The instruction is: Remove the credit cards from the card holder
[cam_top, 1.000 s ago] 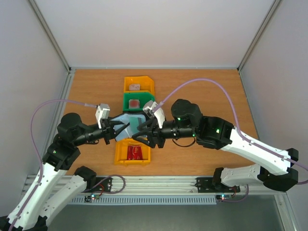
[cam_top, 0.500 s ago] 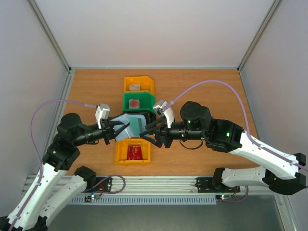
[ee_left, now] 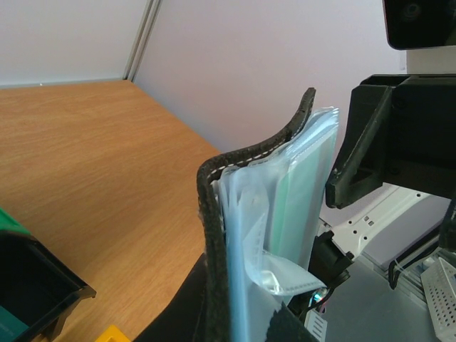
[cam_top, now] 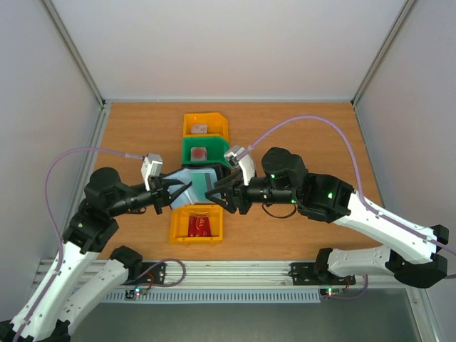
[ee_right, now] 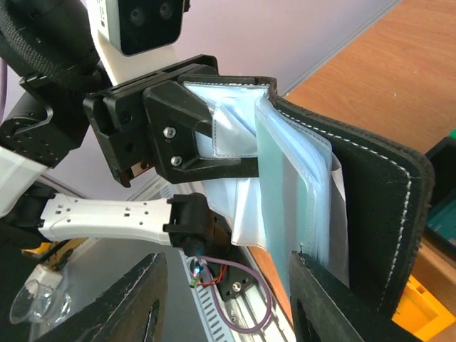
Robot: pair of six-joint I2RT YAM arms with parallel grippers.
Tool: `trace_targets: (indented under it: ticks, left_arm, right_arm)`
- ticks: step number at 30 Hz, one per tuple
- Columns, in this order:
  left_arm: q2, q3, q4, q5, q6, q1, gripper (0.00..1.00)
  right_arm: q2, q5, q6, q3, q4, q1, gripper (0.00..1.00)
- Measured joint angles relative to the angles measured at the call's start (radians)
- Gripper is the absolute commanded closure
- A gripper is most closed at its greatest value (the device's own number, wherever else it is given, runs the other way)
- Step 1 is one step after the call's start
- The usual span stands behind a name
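My left gripper (cam_top: 176,194) stays clenched on the open card holder (cam_top: 191,178), lifted above the surface (cam_top: 299,135). My right gripper (cam_top: 216,194), jaws apart, has moved back in to the holder's right edge after drawing off.

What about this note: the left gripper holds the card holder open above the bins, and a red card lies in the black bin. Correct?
Not quite: the top external view shows the red card lying in the near yellow bin, not a black one. The left gripper does hold the card holder open above the bins.
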Motion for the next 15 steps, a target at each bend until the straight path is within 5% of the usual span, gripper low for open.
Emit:
trace_targets:
  ticks: [15]
  left_arm:
    - [-0.007, 0.0, -0.001, 0.005, 0.0, 0.0, 1.0]
  right_arm:
    - [-0.013, 0.024, 0.002, -0.006, -0.042, -0.017, 0.39]
